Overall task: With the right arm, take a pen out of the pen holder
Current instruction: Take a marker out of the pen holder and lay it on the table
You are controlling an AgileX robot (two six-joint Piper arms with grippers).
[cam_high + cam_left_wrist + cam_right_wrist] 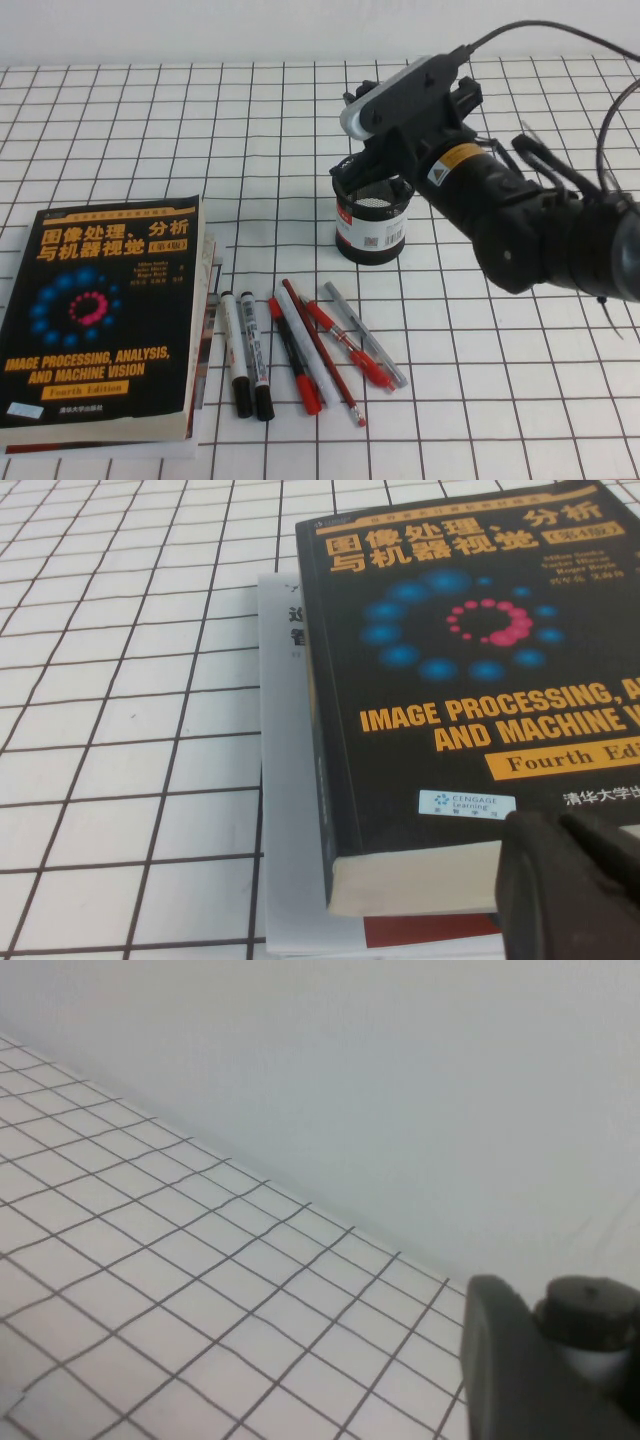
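A black mesh pen holder [372, 215] with a white label stands upright in the middle of the gridded table. My right gripper [385, 165] hangs directly over its rim, mostly hidden by the wrist camera housing. In the right wrist view the right gripper [575, 1375] is shut on a marker [592, 1318] with a black cap and white body, which sits against one dark finger [505, 1360]. My left gripper [575, 880] is absent from the high view; in the left wrist view it hovers shut over the corner of a black textbook [470, 660].
Several pens lie side by side in front of the holder: two black markers [250, 355], red markers [300, 365], a red pencil [325, 355] and a grey pen [365, 335]. The black textbook [100, 320] rests on other books at the left.
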